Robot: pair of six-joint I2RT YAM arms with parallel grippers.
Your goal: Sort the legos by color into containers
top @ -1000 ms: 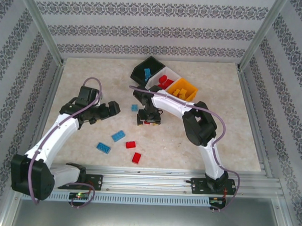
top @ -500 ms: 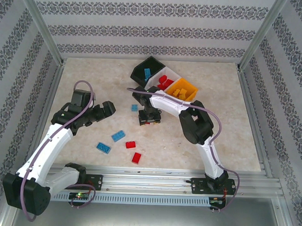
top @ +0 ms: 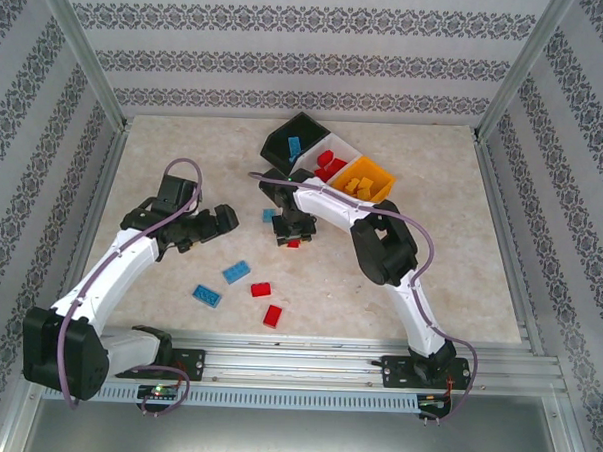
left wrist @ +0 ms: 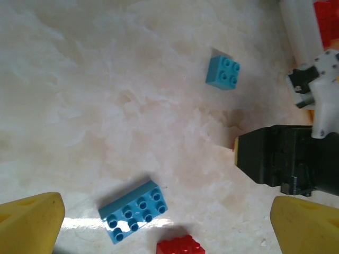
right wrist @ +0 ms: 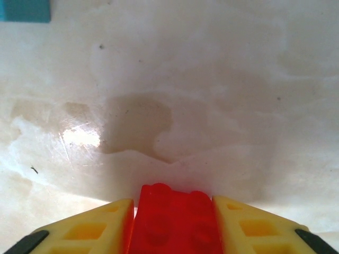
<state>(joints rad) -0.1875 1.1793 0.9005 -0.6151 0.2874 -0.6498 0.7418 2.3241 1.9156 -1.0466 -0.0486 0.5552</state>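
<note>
The right gripper [right wrist: 172, 211] is clenched on a red brick [right wrist: 174, 225] — its yellow fingers [right wrist: 90, 232] press the brick's two sides, low over the bare table [right wrist: 228, 79]. In the top view this gripper sits near the table's middle, just in front of the bins, with the brick a red spot under it.

The left gripper [left wrist: 168, 225] is released, its yellow fingertips [left wrist: 29, 225] wide apart and grasping nothing. Below it lie a long blue brick [left wrist: 135, 211] and, just beside that at the lower edge, a second red brick [left wrist: 180, 246]. A small blue brick [left wrist: 223, 72] lies farther off, near the right arm's black wrist [left wrist: 278, 161].

The three bins stand joined in a slanted row at the far middle of the table. The black bin [top: 277, 145] holds one blue piece [top: 294, 146], the white bin [top: 343, 148] holds red pieces [top: 330, 167], and the orange bin [top: 387, 177] holds orange-yellow pieces [top: 360, 185].

Toward the near left, the top view shows another blue brick [top: 206, 295] and another red one [top: 273, 316] — both loose on the table.
</note>
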